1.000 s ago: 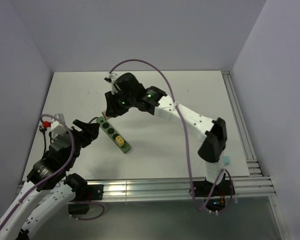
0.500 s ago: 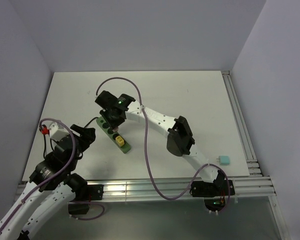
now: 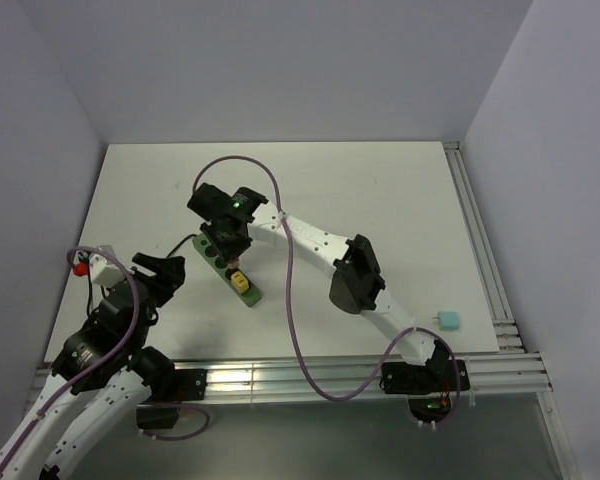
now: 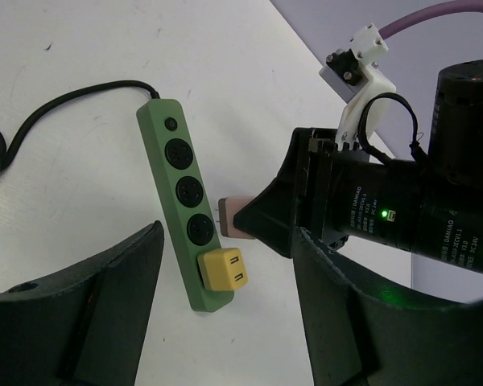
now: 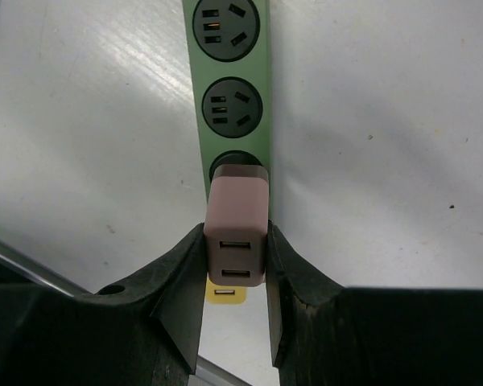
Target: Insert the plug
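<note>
1. The left end effector (image 3: 166,268) hovers at about 9 o'clock of the power strip (image 3: 223,262), jaws wide and holding nothing; it takes no part in the insertion.
2. The power strip lies flat on the desk (image 3: 380,190). A yellow adapter (image 4: 224,270) already fills the socket at its 5 o'clock end in the top view.
3. The right end effector (image 5: 235,235) is clamped narrowly on the pink plug (image 5: 237,201), which sits over the socket next to the yellow adapter.
4. Done, by the look of it: the plug is grasped, carried over and lined up.
5. Left: in the left wrist view its prongs (image 4: 220,215) show bare just beside the strip, so it is not seated; pressing in and letting go remain.
</note>
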You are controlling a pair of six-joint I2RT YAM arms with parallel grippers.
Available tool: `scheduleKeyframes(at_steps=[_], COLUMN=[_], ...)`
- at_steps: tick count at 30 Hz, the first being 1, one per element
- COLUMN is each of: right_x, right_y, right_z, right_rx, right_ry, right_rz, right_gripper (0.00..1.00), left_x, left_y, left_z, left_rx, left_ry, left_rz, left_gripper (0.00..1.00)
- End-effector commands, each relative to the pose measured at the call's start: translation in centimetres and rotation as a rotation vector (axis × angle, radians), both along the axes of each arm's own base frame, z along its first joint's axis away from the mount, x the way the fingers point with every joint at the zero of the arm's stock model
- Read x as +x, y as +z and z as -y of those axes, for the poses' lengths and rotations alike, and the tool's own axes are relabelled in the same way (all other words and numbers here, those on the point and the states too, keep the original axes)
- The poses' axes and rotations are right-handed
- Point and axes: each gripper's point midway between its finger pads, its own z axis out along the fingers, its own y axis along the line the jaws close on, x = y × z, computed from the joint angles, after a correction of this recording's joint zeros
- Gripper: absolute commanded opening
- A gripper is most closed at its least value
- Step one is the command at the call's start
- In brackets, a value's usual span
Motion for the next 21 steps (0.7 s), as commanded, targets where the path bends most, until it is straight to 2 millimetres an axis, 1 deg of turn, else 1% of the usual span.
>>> scheduleKeyframes(at_steps=[1, 4, 9, 13, 21], right_x=[-1.3, -1.7, -2.0, -2.1, -1.7], right_y=[0.7, 0.4, 0.6, -0.4, -1.0], right_z=[-1.0, -1.3, -1.8, -1.6, -0.6], right_rx=[0.017, 0.014, 0.034, 0.009, -0.042], right_ry=[0.004, -0.004, -0.019, -0.027, -0.037], right_rz=[-0.008, -0.018, -0.031, -0.044, -0.025], right_gripper=[0.0, 0.0, 0.0, 0.0, 0.0], left_x=[0.0, -0.1, -0.1, -0.1, 0.0], left_y=[0.3, 0.4, 0.5, 0.6, 0.6], left_z=[-0.2, -0.2, -0.2, -0.3, -0.2], left_rx=[-0.017, -0.027, -0.027, -0.026, -0.025], left_ry=[0.009, 0.006, 0.004, 0.004, 0.002], left_rz=[0.024, 0.035, 0.043, 0.048, 0.058], left_gripper=[0.7, 0.7, 0.7, 0.71, 0.71])
